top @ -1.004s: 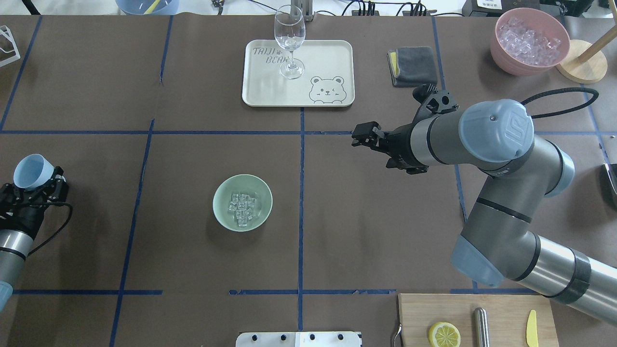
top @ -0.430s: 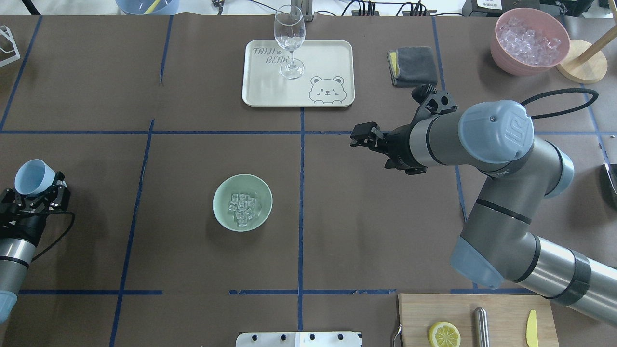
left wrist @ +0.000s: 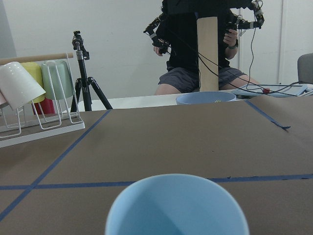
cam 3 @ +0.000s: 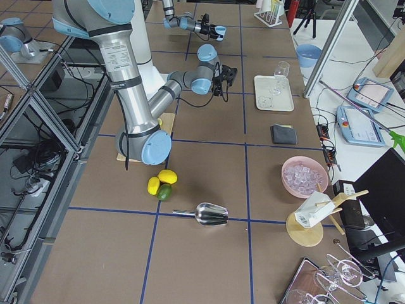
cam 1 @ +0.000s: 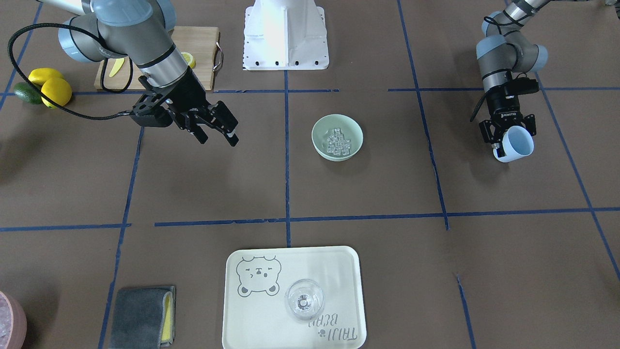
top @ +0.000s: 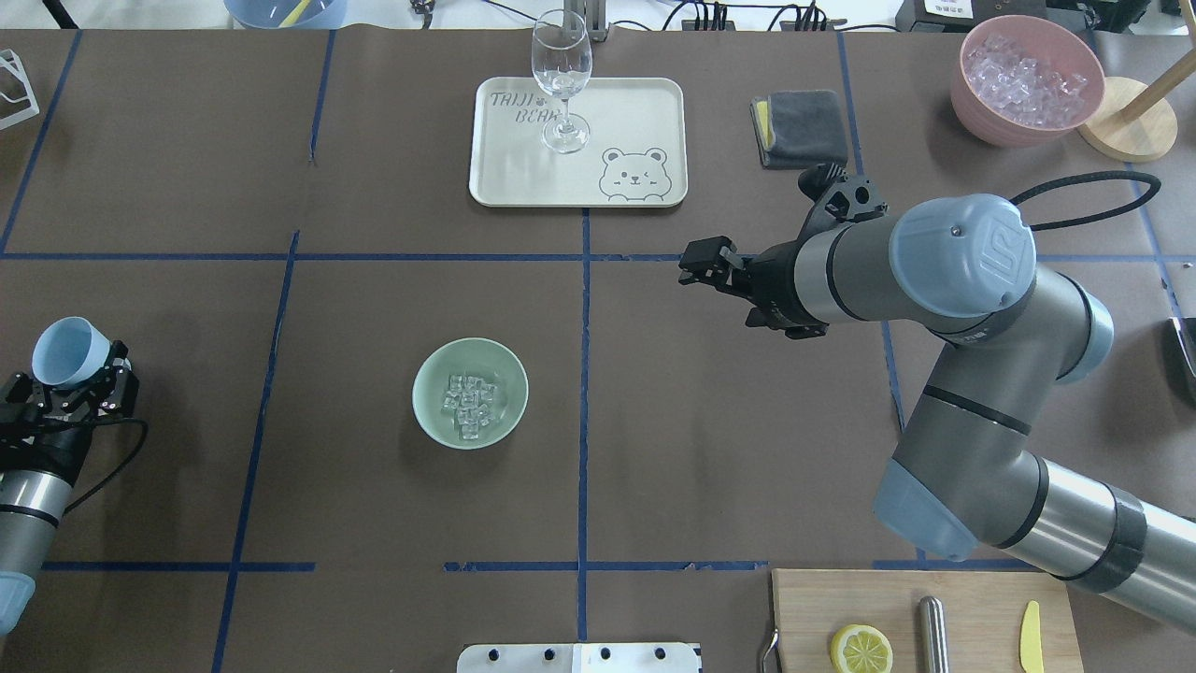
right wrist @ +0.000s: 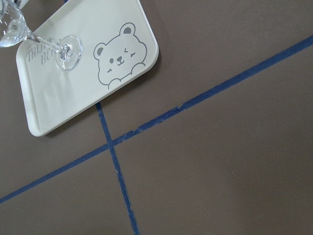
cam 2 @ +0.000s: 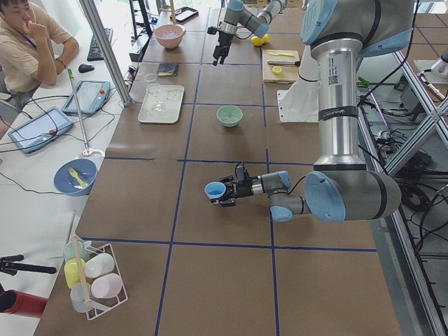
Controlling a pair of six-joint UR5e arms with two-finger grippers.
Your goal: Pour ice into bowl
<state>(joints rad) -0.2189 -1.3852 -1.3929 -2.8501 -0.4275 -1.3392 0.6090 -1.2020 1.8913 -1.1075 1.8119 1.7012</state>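
Left gripper [top: 77, 379] clamps light blue cup [top: 65, 350] upright; no righting needed before release.

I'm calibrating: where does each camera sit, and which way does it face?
Front: across the table, facing the robot; left gripper, right gripper, base.
Overhead: behind the robot, looking down; both grippers.
Left: table's left end; left arm, cup near.
Right: opposite end; right arm near.
Left wrist: level along table; only cup rim.
Right wrist: down at tray; no gripper.
Front and overhead share bowl, ice.
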